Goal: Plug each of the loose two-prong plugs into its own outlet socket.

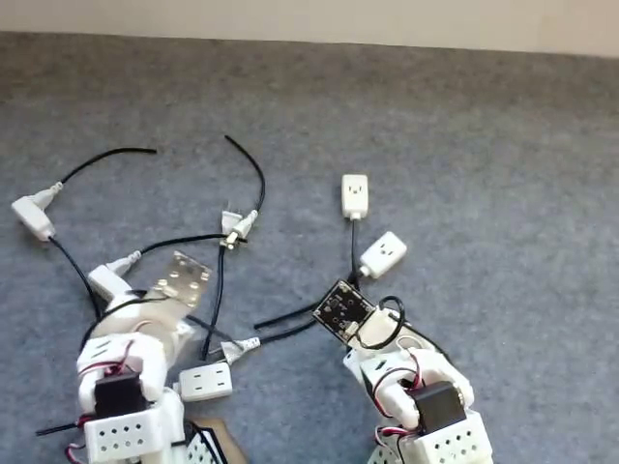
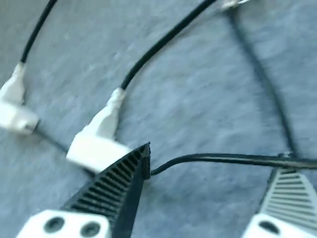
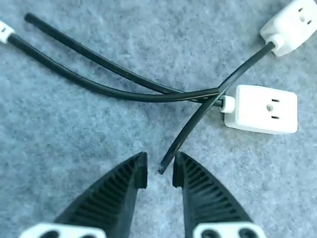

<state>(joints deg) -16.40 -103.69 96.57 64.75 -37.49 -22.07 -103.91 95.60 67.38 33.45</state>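
Note:
My left gripper (image 2: 208, 168) hangs open low over the grey carpet, and a black cable (image 2: 223, 158) runs across between its fingers. A white two-prong plug (image 2: 94, 144) lies right at the tip of its black finger (image 2: 124, 183); a second plug (image 2: 15, 109) lies farther off. My right gripper (image 3: 160, 171) is open by a narrow gap, with a loose cable end (image 3: 163, 166) at its tips. Just beyond lie two white outlet sockets (image 3: 260, 109) (image 3: 292, 22). From above I see both grippers (image 1: 150, 285) (image 1: 334, 302), more plugs (image 1: 237, 224) (image 1: 242, 345) and a third socket (image 1: 206, 380).
Black cables (image 1: 218, 280) cross and loop over the carpet between the two arms. A far plug (image 1: 34, 217) lies at the left edge. A pale wall strip (image 1: 387, 19) bounds the back. Bare carpet (image 1: 503, 145) stretches to the right and rear.

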